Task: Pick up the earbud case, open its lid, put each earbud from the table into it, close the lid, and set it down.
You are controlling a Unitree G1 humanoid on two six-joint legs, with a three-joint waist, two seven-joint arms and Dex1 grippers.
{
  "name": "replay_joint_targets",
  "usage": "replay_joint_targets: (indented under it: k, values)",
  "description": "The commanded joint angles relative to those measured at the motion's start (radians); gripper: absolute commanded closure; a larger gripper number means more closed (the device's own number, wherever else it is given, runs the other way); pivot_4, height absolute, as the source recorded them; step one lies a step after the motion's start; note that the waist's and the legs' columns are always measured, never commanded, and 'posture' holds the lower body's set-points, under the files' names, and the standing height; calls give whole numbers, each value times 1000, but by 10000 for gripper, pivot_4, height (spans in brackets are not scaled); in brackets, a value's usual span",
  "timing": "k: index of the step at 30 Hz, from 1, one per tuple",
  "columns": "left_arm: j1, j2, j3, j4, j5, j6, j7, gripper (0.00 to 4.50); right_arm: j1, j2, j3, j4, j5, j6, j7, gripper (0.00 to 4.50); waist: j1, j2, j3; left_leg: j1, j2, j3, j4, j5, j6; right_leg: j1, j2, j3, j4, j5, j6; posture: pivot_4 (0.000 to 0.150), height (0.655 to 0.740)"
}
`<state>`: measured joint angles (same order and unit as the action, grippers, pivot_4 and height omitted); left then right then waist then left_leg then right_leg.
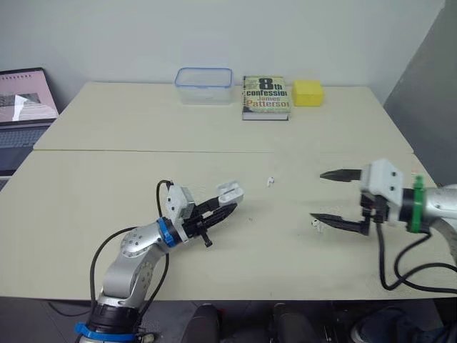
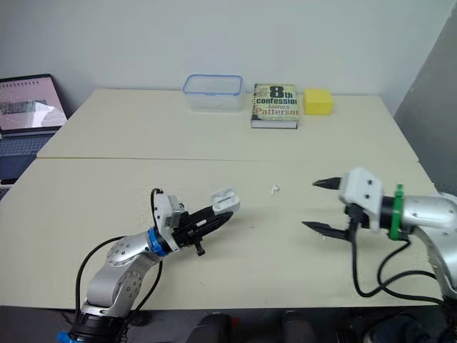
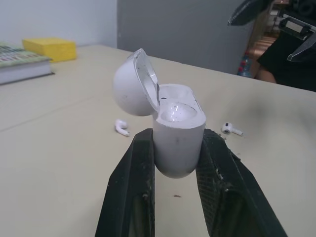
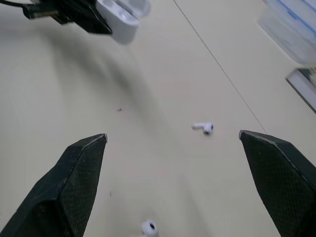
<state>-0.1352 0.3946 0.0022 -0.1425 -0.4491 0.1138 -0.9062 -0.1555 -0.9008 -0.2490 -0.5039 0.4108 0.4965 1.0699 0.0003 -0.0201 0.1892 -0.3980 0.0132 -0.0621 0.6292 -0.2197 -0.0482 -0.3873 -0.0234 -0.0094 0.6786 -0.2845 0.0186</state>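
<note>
My left gripper is shut on the white earbud case, holding it above the table with its lid hinged open; both cavities look empty. One white earbud lies mid-table past the case. A second earbud rests on the table just beside the lower fingertip of my right gripper. That gripper is wide open, with nothing between its fingers, hovering to the right of both earbuds. The right wrist view shows the far earbud between the fingers' span and the near earbud close below.
Along the far table edge stand a clear plastic box with a blue rim, a paperback book and a yellow sponge. A laptop sits off to the left. A seam runs across the table.
</note>
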Motion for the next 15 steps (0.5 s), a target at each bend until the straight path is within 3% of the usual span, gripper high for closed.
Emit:
replay_joint_targets:
  k: [1,10,15]
  values:
    - [-25,5,43,39,20,-91,3,37499,82,-6,-127,-26,44,-16,1,0,0,0,0,0,0,0,0,0,0,0,0,0,0,0,0,1500,7400]
    - [-41,-2,71,116,32,-151,21,37499,299,-39,-224,-36,16,-60,30,0,-1,0,0,0,0,1,0,0,0,0,0,1,0,0,0,1500,7400]
    - [-45,-8,78,135,44,-182,47,37499,345,-44,-240,6,3,-90,26,0,-1,0,0,0,0,1,0,0,0,0,0,1,0,0,0,1500,7400]
